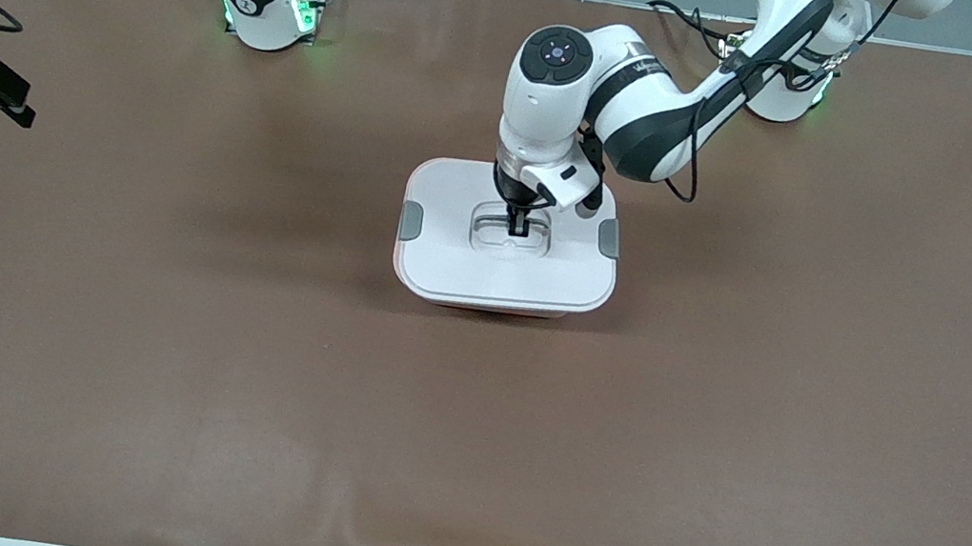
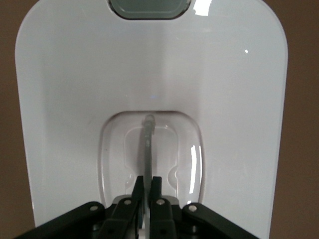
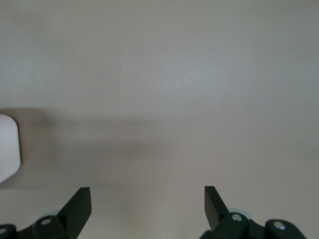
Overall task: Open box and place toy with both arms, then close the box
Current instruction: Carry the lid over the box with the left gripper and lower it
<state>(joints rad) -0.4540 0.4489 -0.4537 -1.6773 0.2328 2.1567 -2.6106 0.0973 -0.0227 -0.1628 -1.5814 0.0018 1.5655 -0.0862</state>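
At surface [image 1: 153,310] middle: box [image 1: 450,258], lid held just above. Left pincer [image 1: 515,231] clamped on handle [image 2: 147,144] in lid recess. Right pincer [image 3: 147,205] wide open, empty, waiting over right arm's end. Toy not visible, maybe inside. Risk: thin handle slips, lid drops askew.

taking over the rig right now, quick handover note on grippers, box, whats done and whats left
Left gripper: shut on the handle in the lid recess, box at table centre.
Right gripper: open, empty, waiting off the right arm's end of the table.
Lid hangs just over the box; side clips look down.
The toy is not in view, so whether it is already boxed cannot be told.
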